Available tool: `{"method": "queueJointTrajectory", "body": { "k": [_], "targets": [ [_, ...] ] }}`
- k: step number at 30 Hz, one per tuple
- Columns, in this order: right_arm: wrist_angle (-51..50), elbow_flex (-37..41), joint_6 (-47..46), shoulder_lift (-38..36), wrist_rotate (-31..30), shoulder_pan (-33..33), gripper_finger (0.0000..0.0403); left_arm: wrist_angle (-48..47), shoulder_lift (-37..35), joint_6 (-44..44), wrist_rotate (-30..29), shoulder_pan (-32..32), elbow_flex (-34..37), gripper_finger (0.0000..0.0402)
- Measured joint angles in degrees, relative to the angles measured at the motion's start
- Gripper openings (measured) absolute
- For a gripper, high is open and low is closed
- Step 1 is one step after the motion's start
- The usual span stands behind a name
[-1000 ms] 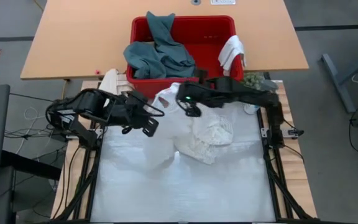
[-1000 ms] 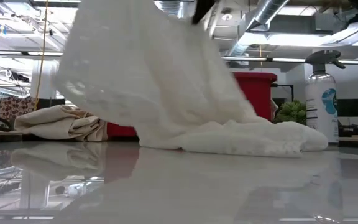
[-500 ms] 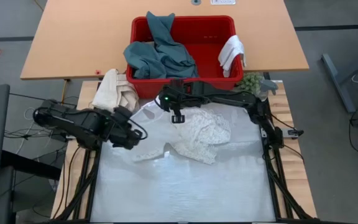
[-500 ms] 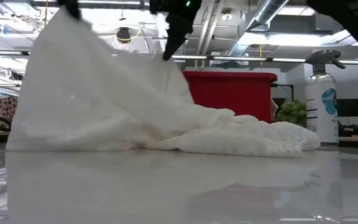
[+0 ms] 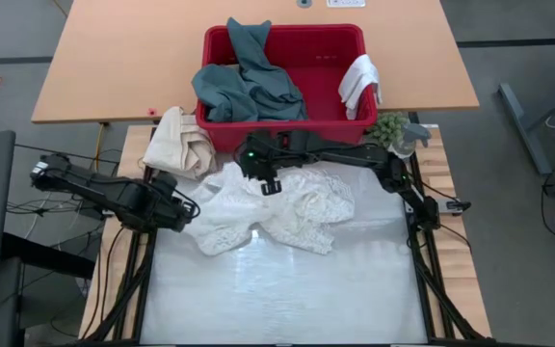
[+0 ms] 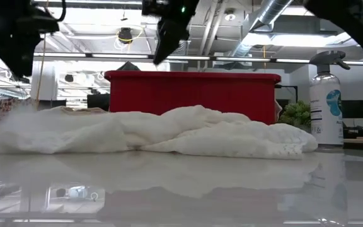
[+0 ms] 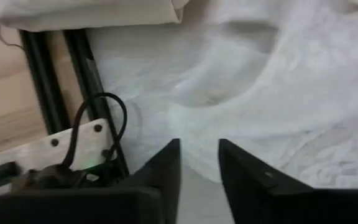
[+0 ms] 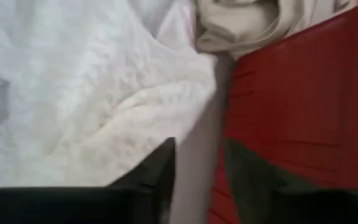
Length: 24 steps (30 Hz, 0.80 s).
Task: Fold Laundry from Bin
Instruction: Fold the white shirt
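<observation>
White textured towel [image 5: 273, 205] lies crumpled on the pale counter [image 5: 287, 289], just in front of the red bin [image 5: 316, 46]. Its long axis runs roughly left-right across the counter, slightly slanted, with the left part lower toward the front edge and a thicker bunched lump at the right.

Left end effector [image 5: 183, 214] hangs above the towel's left end, not touching it. In the left wrist view its fingers [image 7: 166, 168] stand apart with a narrow gap, nothing between them; the cloth lies just ahead.

Right end effector [image 5: 268, 180] hangs over the towel's back edge near the bin wall. In the right wrist view its fingers [image 8: 160, 171] are also apart and empty, with towel on one side and red bin wall on the other. The low view shows it raised above the cloth, not in it.

So the towel is free on the counter, held by neither arm. The key relation: the towel stretches away from the left end effector toward the right side, so the left arm is nearest the left edge and the right arm nearest the back middle.

Judged next need: flatten it, then grab corners; the corners cannot be told apart in the crumple.

Teal garment [image 5: 244, 77] and small white cloth [image 5: 358, 82] remain in the bin; cream canvas bundle [image 5: 179, 140] sits beside it.
</observation>
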<state>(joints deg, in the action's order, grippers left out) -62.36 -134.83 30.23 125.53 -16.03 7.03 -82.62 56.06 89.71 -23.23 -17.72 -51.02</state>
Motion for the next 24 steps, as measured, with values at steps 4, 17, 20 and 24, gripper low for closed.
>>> {"method": "queueJointTrajectory", "body": {
  "k": [4,17,20,24],
  "targets": [
    [-7.3,-0.2,-4.6,-4.8,-0.4,-1.2,0.0243,3.7,-3.6,-1.7,-0.3,0.0,3.3,0.0174],
    [-26.1,6.0,-19.0,-8.8,26.5,-11.0,0.0225,35.8,-1.5,-42.4,3.0,-0.4,4.5,0.0231],
    [-25.5,12.3,-21.5,-8.9,26.3,-12.6,0.0221,36.2,1.3,-45.0,3.0,-0.4,4.5,0.0231],
    [-18.5,22.5,-24.8,-8.8,24.6,-15.4,0.0221,36.8,3.7,-46.6,4.3,-0.4,4.5,0.0231]
  ]
}}
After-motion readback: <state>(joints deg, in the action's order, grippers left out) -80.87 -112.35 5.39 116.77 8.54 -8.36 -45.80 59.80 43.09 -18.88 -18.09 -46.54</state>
